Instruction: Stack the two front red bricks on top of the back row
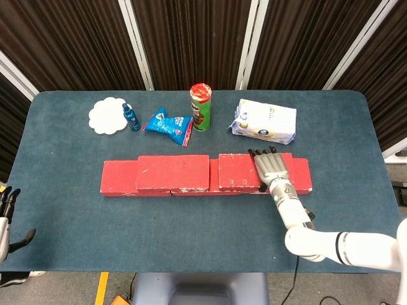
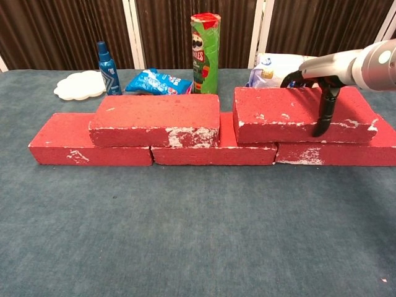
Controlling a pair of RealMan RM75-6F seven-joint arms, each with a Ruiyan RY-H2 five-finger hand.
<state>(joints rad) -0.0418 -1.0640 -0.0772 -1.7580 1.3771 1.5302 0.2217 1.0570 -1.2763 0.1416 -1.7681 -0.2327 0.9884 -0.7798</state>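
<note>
Three red bricks form the back row: left (image 2: 68, 139), middle (image 2: 213, 153) and right (image 2: 334, 153). A fourth red brick (image 1: 172, 171) lies flat on top, over the left and middle ones. A fifth red brick (image 1: 236, 171) (image 2: 278, 114) lies on top over the middle and right ones, a small gap from the fourth. My right hand (image 1: 272, 168) (image 2: 322, 86) grips this brick near its middle, fingers over the back edge and thumb on the front face. At the table's lower left edge my left hand (image 1: 6, 213) hangs empty with fingers apart.
Behind the bricks stand a green chip can (image 1: 201, 107), a blue bottle (image 1: 131, 117), a blue snack bag (image 1: 168, 125), a white plate (image 1: 107, 115) and a white packet (image 1: 264, 121). Bare blue tabletop (image 1: 203, 235) lies in front of the row.
</note>
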